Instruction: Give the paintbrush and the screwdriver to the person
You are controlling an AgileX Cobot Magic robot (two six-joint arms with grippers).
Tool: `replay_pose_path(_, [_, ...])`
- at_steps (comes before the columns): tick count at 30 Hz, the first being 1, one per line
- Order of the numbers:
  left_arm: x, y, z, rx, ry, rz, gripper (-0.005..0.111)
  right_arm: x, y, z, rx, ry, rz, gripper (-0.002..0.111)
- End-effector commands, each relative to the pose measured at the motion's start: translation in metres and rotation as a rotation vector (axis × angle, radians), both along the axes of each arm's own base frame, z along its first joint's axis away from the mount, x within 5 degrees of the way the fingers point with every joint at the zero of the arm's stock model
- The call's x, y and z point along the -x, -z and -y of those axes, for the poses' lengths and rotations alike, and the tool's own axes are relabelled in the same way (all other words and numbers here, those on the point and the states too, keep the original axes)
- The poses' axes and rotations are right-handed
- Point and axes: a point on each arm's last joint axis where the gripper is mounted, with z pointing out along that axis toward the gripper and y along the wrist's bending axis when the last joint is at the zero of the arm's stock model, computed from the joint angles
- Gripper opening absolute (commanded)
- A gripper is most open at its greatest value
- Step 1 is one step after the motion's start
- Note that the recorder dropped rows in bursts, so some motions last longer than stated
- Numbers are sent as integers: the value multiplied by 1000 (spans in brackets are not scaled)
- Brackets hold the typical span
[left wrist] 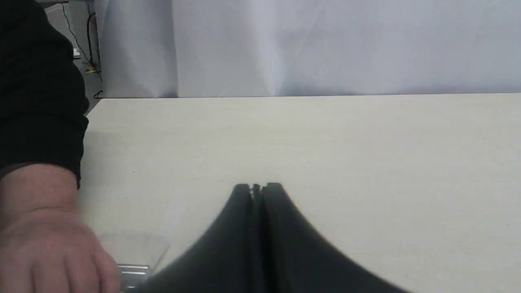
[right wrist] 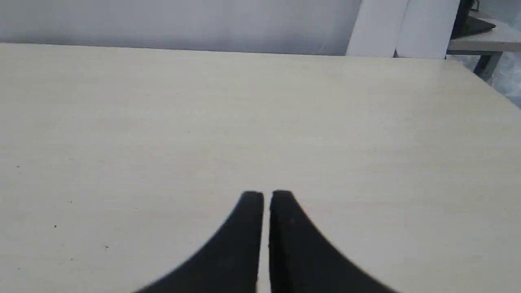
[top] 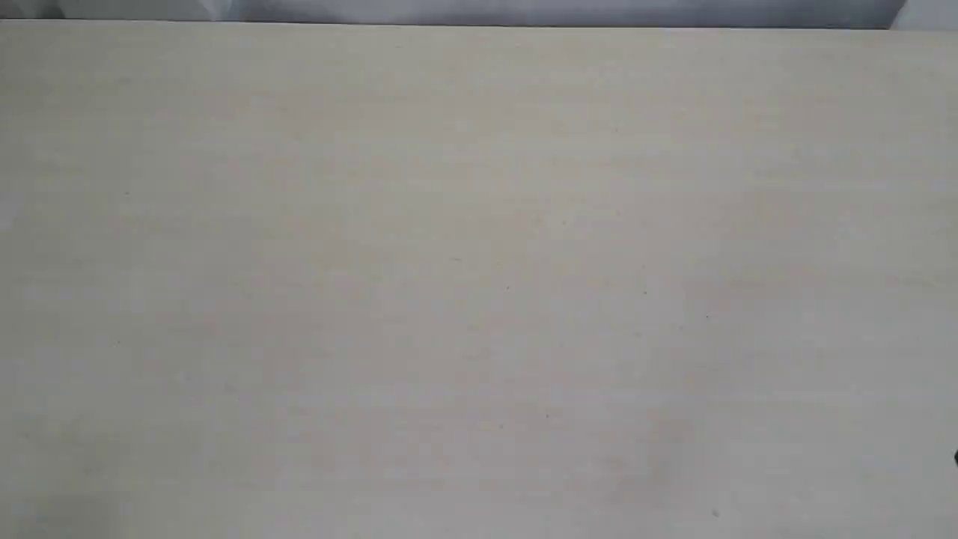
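The person's hand (left wrist: 44,240), with a black sleeve cuff (left wrist: 40,122), rests at the table's edge in the left wrist view. Its fingers cover part of the paintbrush (left wrist: 132,273); only the silver ferrule and a faint patch of pale bristles show beside the hand. My left gripper (left wrist: 256,188) is shut with nothing held, close beside the brush and apart from the hand. My right gripper (right wrist: 266,194) hangs over bare table, fingers together but for a thin slit, empty. The screwdriver is out of view. The exterior view shows neither tool nor the hand.
The pale wooden table (top: 479,284) fills the exterior view, with a dark sliver (top: 956,458) at its right edge. White sheeting (left wrist: 325,44) stands behind the far edge. A grey side table (right wrist: 476,38) stands beyond the table's corner in the right wrist view.
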Motion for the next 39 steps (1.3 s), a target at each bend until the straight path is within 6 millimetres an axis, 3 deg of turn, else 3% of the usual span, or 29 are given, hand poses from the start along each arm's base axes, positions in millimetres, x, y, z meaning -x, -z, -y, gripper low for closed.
replay_pose_path(1, [0, 0, 1, 2, 9, 8, 0, 0, 1, -1, -26, 2, 2, 5])
replay_pose_path(39, [0, 0, 1, 5, 9, 6, 0, 0, 1, -2, -21, -33, 1, 5])
